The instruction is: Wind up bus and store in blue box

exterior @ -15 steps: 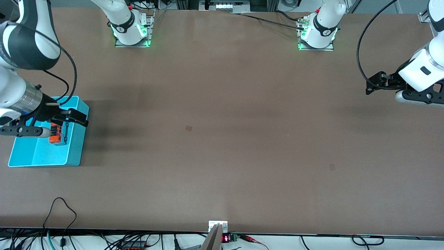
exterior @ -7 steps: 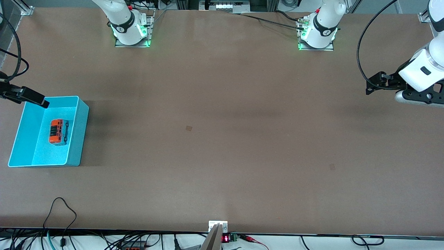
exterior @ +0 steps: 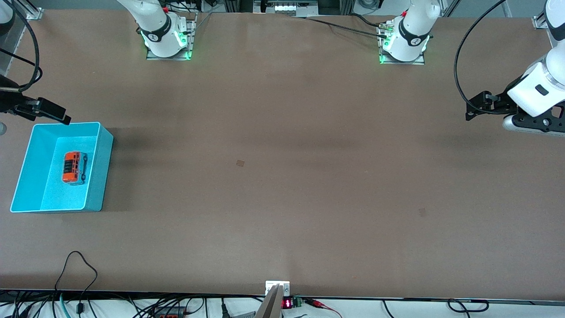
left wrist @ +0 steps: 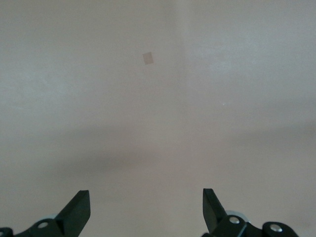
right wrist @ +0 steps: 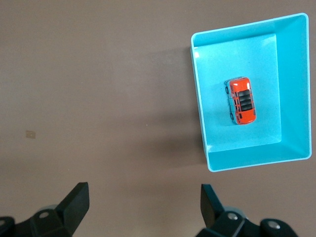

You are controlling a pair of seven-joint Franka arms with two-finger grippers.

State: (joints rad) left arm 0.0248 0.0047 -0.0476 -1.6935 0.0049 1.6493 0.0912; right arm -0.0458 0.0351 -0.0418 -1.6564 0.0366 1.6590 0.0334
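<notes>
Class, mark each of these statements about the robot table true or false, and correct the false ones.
1. The bus lies inside the blue box. True.
2. The right gripper is clamped on the bus. False: its jaws are open and empty, up over the table beside the box.
3. The blue box sits at the right arm's end of the table. True.
4. The left gripper hangs over the box. False: it waits open over bare table at the left arm's end.
5. The bus lies on its roof. False: its orange roof faces up.
</notes>
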